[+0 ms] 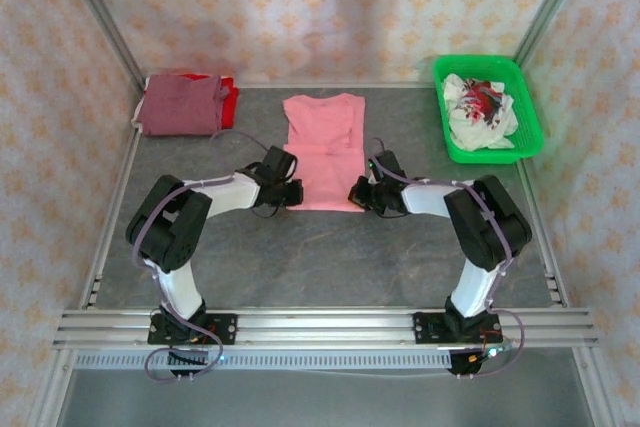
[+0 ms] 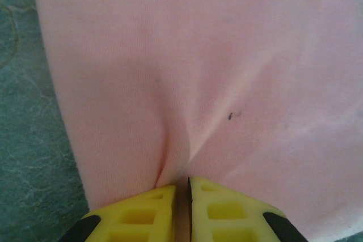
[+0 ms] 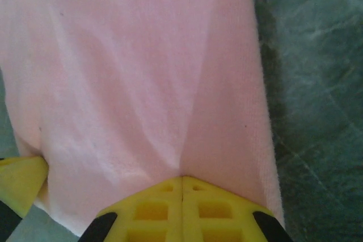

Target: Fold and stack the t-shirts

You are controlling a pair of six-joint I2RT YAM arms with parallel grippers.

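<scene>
Top: salmon-pink t-shirt (image 1: 325, 147) lies flat on the counter (image 1: 300, 257). Left hand (image 1: 288, 190) and right hand (image 1: 362, 193) are at its near hem corners. Maroon t-shirt (image 1: 182, 105) sits on red t-shirt (image 1: 230, 102), far-left of the pink one. Left wrist: left hand part open at a pucker of pink hem. Right wrist: right hand clenched on the hem. Cloth looks light, limp and stretchy, so grip both hem corners and keep tension even.

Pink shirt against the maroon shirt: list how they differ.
The pink shirt lies long and central; the maroon shirt is a compact block far left. The pink shirt rests on bare table; the maroon shirt sits on a red shirt. The right gripper pinches the pink shirt's near edge; the maroon shirt is untouched. Both lie flat.
</scene>
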